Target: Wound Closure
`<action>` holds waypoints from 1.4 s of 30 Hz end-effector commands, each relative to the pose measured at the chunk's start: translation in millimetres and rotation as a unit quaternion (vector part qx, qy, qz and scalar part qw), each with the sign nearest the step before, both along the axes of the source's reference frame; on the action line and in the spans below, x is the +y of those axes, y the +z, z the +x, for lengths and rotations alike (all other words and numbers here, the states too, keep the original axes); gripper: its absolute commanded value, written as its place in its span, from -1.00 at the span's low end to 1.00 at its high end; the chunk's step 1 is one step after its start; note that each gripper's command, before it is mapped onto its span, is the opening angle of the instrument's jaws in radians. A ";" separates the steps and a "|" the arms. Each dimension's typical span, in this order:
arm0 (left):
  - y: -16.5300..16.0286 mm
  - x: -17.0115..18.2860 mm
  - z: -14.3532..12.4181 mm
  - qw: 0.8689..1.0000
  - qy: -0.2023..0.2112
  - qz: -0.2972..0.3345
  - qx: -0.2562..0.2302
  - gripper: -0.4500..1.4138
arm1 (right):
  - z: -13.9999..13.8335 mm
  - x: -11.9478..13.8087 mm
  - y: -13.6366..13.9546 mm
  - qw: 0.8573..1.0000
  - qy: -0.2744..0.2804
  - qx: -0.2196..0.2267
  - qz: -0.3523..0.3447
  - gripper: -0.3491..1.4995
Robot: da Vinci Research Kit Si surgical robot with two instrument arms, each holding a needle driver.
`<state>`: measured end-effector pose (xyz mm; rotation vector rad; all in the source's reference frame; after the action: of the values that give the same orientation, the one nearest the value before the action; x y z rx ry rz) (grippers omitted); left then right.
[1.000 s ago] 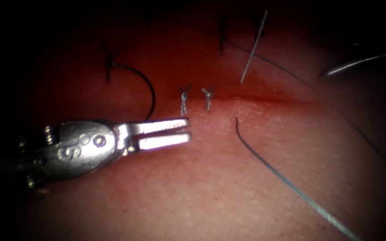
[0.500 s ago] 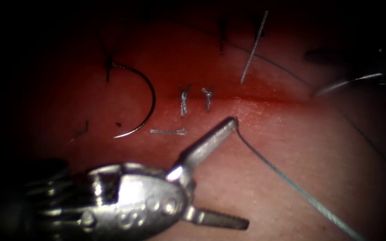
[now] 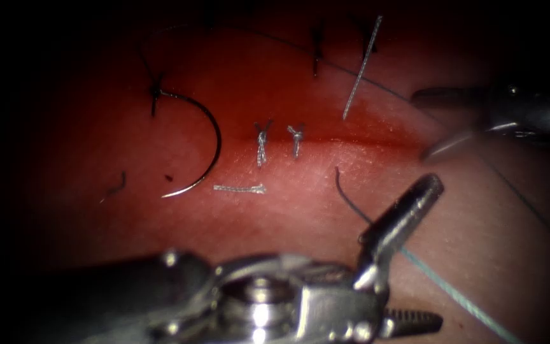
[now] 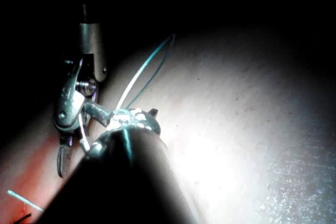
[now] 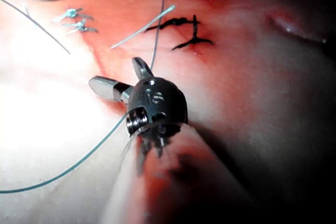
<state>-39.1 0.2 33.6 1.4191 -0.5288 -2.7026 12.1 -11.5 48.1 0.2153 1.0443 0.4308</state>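
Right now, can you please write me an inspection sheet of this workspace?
Surface: pink pork tissue, red fluid along the cut.
Job's things: dark curved steel needle lying loose on tissue, left of two knotted stitches; teal thread across tissue.
Clutter: short cut thread end.
Claws: left claw open, empty; right claw open, empty.
Cables: nothing seen.
Surroundings: dark, nothing seen.

Curved needle — free, left of cut
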 end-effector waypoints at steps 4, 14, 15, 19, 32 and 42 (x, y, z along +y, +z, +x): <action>0.1 0.3 -0.7 1.000 0.002 -0.002 -0.009 -0.47 | 1.1 0.1 0.7 1.000 -0.006 0.004 -0.006 0.73; 2.5 0.4 3.8 0.993 0.090 0.016 -0.070 -1.00 | 2.0 -0.4 -1.7 0.996 -0.045 0.074 -0.028 0.58; 3.1 0.4 4.5 0.992 0.102 0.020 -0.070 -1.00 | 2.4 -0.5 -2.1 0.995 -0.050 0.083 -0.034 0.56; 6.1 0.5 8.0 0.983 0.173 0.017 -0.053 -1.00 | 5.1 -1.2 -3.9 0.991 -0.072 0.102 -0.052 0.56; 12.9 3.5 14.3 0.964 0.264 -0.042 0.016 -1.00 | 13.6 -1.2 -4.9 0.990 -0.057 0.078 -0.101 0.56; 10.4 2.6 12.6 0.957 0.277 -0.080 0.038 -1.00 | 17.0 -0.3 -4.8 0.993 -0.058 0.020 -0.098 0.44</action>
<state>-26.2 2.3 43.2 1.1863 -0.2770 -2.1992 27.9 -12.3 43.1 0.1092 1.0851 0.2206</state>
